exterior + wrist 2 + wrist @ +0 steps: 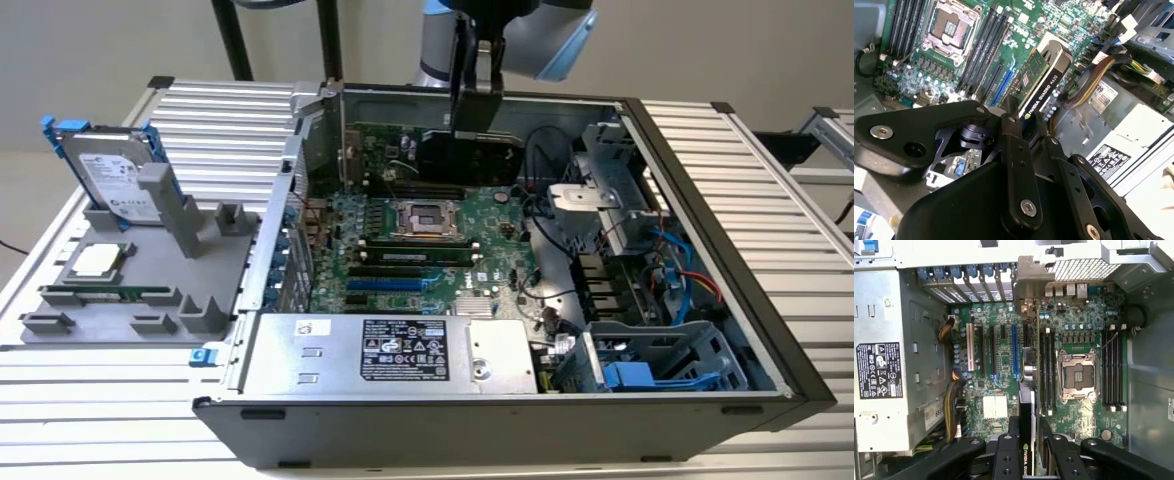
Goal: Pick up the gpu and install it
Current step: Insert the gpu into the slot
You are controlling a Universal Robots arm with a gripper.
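The gpu (470,158), a card with a black cooler, hangs on edge inside the open computer case, over the far part of the green motherboard (501,262). My gripper (477,100) is shut on its top edge. In the first wrist view the gpu (1026,390) shows edge-on between the fingers of the gripper (1029,442), its silver bracket (1026,282) near the case's rear slots. It sits above the board between the blue expansion slot (1015,350) and the CPU socket (1076,376). In the second wrist view the gpu (1041,82) runs out from the gripper (1029,125).
The power supply (387,350) and a drive cage (654,360) line the case's near side, with cables (627,270) toward the exterior view's right. Outside, at the exterior view's left, a grey fixture (200,235) holds a hard drive (114,175), a processor (96,260) and a memory stick (107,295).
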